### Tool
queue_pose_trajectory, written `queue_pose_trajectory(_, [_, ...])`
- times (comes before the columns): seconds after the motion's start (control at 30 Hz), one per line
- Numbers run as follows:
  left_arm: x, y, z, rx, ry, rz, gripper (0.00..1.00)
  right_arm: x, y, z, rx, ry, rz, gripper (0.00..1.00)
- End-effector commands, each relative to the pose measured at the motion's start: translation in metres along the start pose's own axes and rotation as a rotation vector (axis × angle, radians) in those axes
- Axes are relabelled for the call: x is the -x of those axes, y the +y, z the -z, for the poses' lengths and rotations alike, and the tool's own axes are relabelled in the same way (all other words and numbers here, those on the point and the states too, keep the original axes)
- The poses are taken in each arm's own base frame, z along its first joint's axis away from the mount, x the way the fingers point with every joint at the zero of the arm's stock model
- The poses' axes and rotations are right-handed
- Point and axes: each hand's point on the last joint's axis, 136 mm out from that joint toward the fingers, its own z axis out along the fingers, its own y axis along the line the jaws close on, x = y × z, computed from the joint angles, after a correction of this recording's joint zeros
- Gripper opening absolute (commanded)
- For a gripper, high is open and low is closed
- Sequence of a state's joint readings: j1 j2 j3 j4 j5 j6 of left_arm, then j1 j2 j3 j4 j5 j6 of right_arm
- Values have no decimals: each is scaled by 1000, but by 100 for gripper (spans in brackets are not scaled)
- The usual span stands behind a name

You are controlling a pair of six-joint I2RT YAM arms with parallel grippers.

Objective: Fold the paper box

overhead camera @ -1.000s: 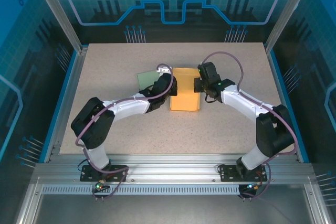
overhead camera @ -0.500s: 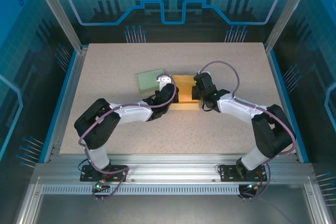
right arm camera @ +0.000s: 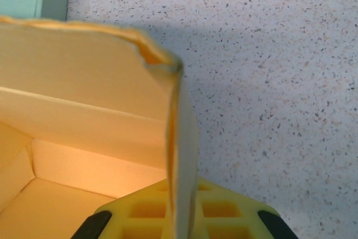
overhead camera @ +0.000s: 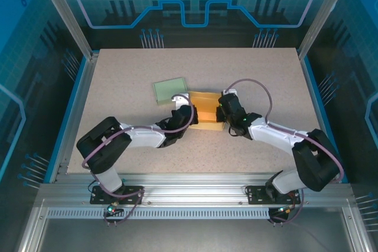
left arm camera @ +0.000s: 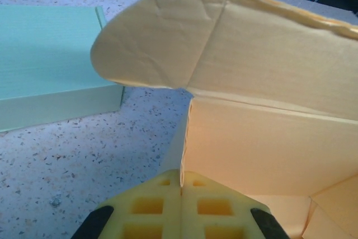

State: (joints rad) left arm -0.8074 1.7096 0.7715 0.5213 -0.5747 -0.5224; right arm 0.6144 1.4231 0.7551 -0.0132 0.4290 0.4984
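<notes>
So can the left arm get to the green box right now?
Probably yes: the green box lies close by, nothing between, but the left gripper is shut on the yellow box and must let go first.

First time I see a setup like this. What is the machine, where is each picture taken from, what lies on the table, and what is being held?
These are two robot arms bolted at the table's near edge, each ending in a two-finger gripper. The wide picture comes from a fixed camera above and behind them. The two close-ups come from cameras on the wrists. On the speckled table sit a half-formed yellow paper box and a pale green box. The left gripper pinches one side wall of the yellow paper box, and the right gripper pinches the opposite wall.
</notes>
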Motion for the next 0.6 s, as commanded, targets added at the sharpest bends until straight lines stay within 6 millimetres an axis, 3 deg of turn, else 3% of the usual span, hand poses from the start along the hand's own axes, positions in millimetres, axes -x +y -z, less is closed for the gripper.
queue_pose_trajectory(0.0, [-33,-30,14,-169,81,-40,4,-11,32,13,140,-8,-1,11])
queue_pose_trajectory(0.3, [-60,-29,27,-178,31,-149,4,-55,35,21,133,11,2,18])
queue_pose_trajectory(0.57, [-70,-18,37,-124,22,-187,9,-67,32,30,101,19,-4,23])
